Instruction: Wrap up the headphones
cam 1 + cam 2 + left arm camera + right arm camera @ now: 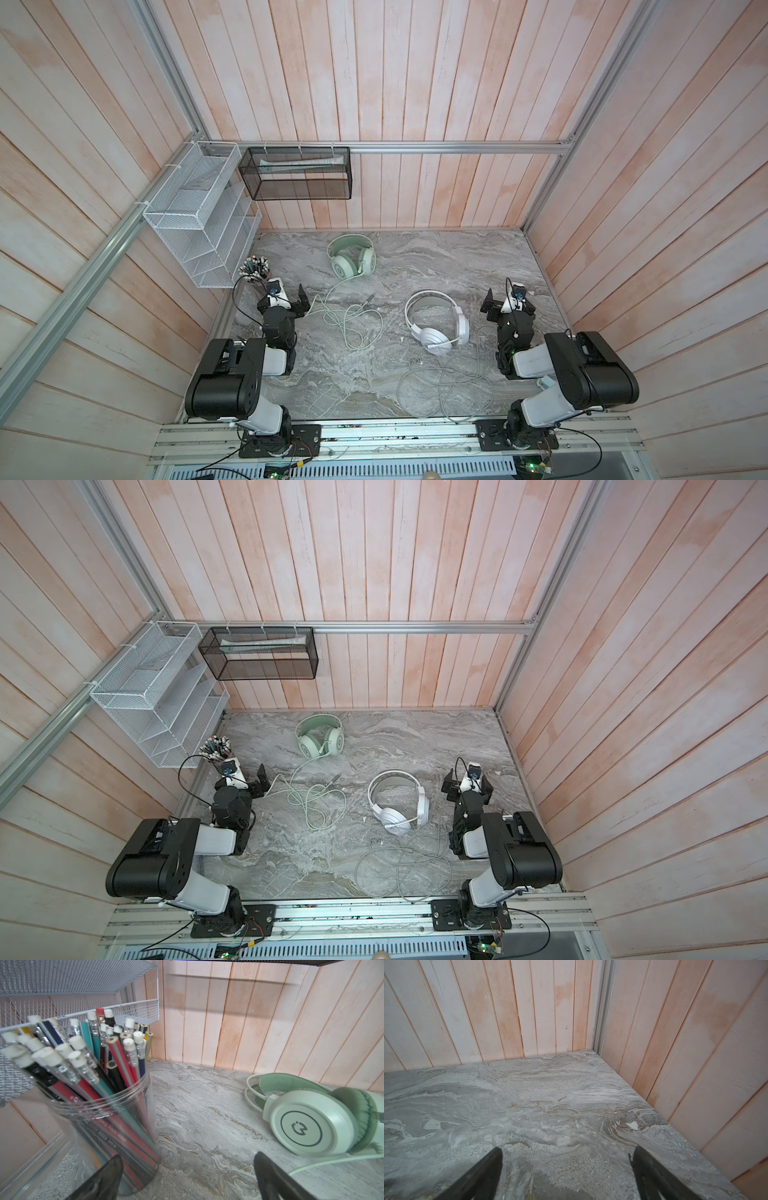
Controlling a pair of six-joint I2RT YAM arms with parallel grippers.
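Mint headphones [351, 259] lie near the back of the marble table [457, 257]; white headphones [436, 326] lie mid-table. Each trails a loose, looping cable toward the front. The left gripper [188, 1158] sits near a pencil jar [108, 1118], jaws wide and empty. The right gripper [566, 1152], right of the white pair, is also wide and empty.

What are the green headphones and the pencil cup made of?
Green headphones: smooth, slightly shiny shells look like plastic; the wrinkly ear pads look like soft faux leather. Pencil cup: see-through with moulded ridges, probably clear plastic, maybe glass.
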